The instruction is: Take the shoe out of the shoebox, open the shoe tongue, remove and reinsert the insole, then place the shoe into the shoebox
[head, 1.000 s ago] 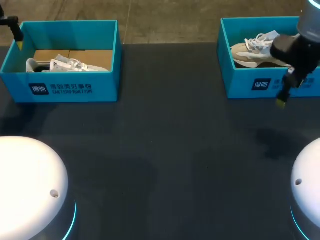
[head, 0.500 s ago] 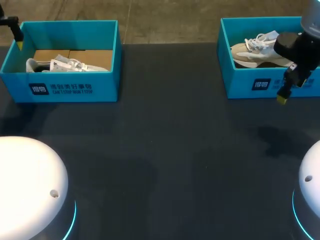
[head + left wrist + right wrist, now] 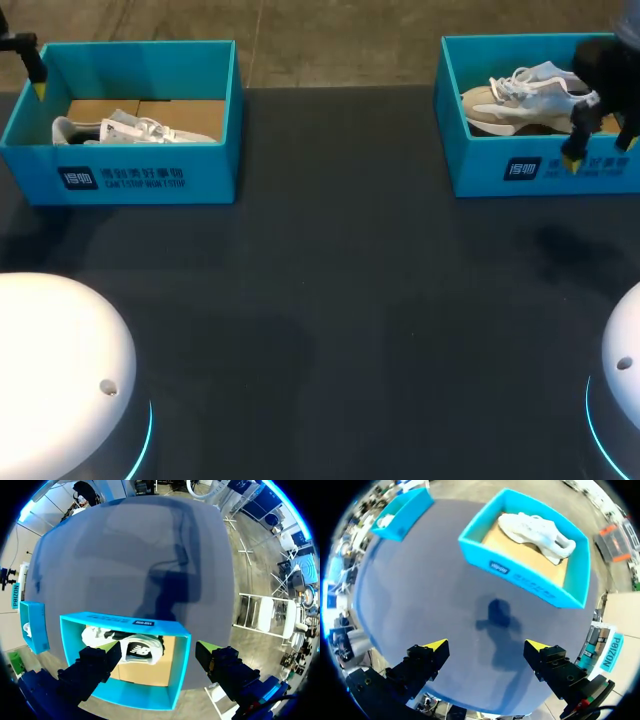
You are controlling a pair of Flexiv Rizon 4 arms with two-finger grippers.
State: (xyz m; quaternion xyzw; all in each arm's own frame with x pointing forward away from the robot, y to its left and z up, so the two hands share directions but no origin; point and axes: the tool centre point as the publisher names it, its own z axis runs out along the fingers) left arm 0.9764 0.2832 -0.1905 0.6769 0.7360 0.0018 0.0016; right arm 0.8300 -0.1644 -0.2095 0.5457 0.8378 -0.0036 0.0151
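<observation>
Two teal shoeboxes are sitting at the far side of the dark desk (image 3: 330,300) in the head view. The left shoebox (image 3: 120,175) is standing at about 10 o'clock on the desk and the right shoebox (image 3: 500,170) at about 2 o'clock, well apart from each other.

A white shoe (image 3: 135,130) is lying on its side inside the left shoebox, on the brown cardboard floor. A beige-and-white shoe (image 3: 520,100) is lying inside the right shoebox, laces up.

The right gripper (image 3: 600,150) is hanging over the front wall of the right shoebox, at about 4 o'clock from the beige-and-white shoe. Its fingers are standing wide apart. In the right wrist view only bare desk and the arm's shadow are showing between the yellow tips, with the box and shoe lying ahead of them.

The left gripper (image 3: 157,650) is hovering at the far left corner of the left shoebox, at about 10 o'clock from the white shoe. Its fingers are also spread apart and gripping nothing. In its wrist view the white shoe is lying below the gap between them, untouched.
</observation>
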